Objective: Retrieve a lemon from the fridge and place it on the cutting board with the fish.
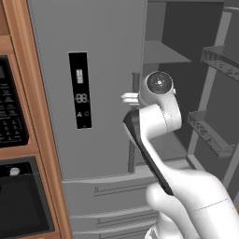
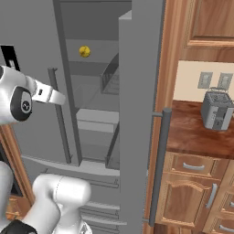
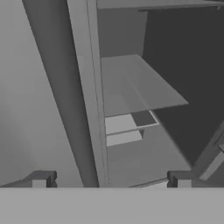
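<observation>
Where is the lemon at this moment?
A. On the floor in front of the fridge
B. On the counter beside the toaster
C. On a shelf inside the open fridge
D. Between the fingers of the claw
C: in the right base view the lemon lies on an upper shelf inside the fridge, whose right door stands open, apart from the open claw.

This is a home kitchen, rendered in simulation. A tall grey steel fridge (image 1: pixel 88 93) with a black display panel (image 1: pixel 80 89) stands with its right door open, showing grey shelves (image 3: pixel 140 83). A black oven (image 1: pixel 18 200) sits in wood cabinetry to its left. To the right, a reddish-brown counter (image 2: pixel 192 137) carries a toaster (image 2: pixel 217 109) above wooden drawers (image 2: pixel 192 167), with wall outlets (image 2: pixel 204 80) behind.
</observation>
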Controlling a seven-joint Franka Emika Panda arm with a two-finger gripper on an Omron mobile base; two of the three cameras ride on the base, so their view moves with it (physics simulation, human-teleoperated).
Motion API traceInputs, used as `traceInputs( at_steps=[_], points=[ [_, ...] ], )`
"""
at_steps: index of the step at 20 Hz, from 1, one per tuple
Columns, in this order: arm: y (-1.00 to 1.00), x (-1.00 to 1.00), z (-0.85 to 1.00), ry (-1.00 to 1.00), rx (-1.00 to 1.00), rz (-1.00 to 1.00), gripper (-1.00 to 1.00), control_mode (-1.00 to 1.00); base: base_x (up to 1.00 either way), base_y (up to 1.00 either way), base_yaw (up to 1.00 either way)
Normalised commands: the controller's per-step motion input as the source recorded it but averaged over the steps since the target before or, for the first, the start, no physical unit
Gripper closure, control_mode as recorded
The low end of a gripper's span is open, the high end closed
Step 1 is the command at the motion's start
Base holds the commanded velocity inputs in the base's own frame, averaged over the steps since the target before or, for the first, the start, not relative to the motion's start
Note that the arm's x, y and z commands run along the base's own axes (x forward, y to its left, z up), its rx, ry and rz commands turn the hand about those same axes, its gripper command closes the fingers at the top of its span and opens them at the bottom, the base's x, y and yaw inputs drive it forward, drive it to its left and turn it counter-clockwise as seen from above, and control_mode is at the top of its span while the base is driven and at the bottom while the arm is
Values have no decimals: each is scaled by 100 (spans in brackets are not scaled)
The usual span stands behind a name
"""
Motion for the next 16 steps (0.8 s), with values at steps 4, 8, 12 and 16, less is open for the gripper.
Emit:
traceInputs(
  at_steps=[4,8,12,16],
  points=[
    [7,74,1,7,0,0,-100,-100,0,0,0],
    [10,71,0,3,0,0,-100,-100,0,0,0],
    [21,64,0,0,0,0,-100,-100,0,0,0],
    [28,58,0,0,0,0,-100,-100,0,0,0]
  ],
)
